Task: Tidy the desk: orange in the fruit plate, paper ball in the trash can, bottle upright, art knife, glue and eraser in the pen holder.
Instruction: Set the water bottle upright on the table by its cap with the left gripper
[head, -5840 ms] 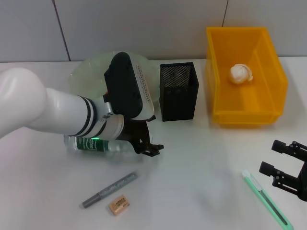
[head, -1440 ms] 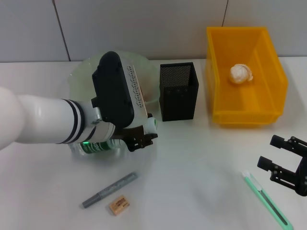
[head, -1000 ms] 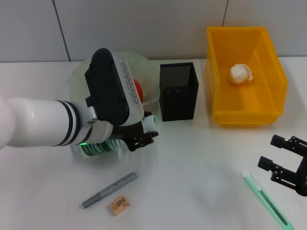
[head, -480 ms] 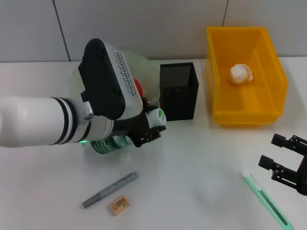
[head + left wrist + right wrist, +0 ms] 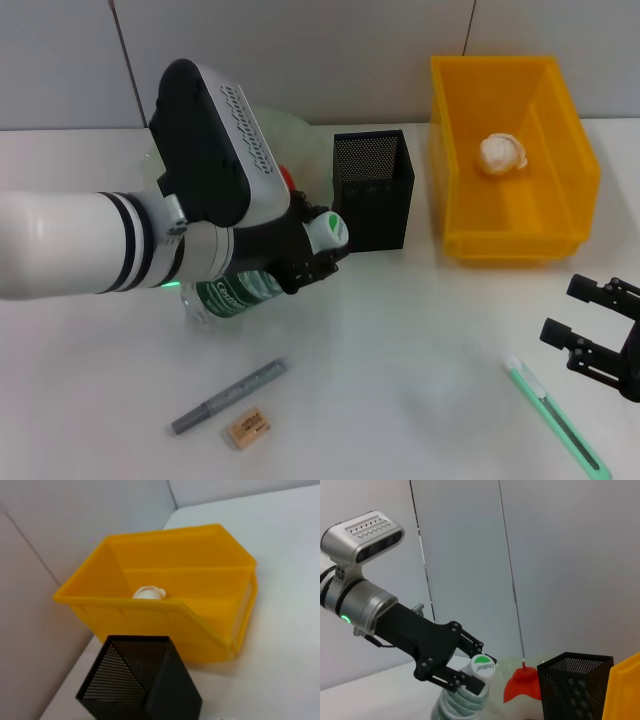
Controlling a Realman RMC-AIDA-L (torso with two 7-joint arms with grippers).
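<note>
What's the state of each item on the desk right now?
Bottle: tilted, neck gripped by left gripper.
Orange: in the fruit plate.
Paper ball: in the yellow bin.
Pen holder: upright.
Knife, glue stick, eraser: lying on the desk.
Right gripper: open, idle.

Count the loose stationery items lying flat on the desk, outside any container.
3: glue stick and eraser lie near the front left, art knife at front right. The left arm could hide more.

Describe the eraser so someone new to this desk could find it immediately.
Start at the black mesh pen holder in the middle of the white desk, then move toward the robot's near left. There a grey glue stick lies slanted; the eraser is the small tan block just beside it, nearer the robot.
</note>
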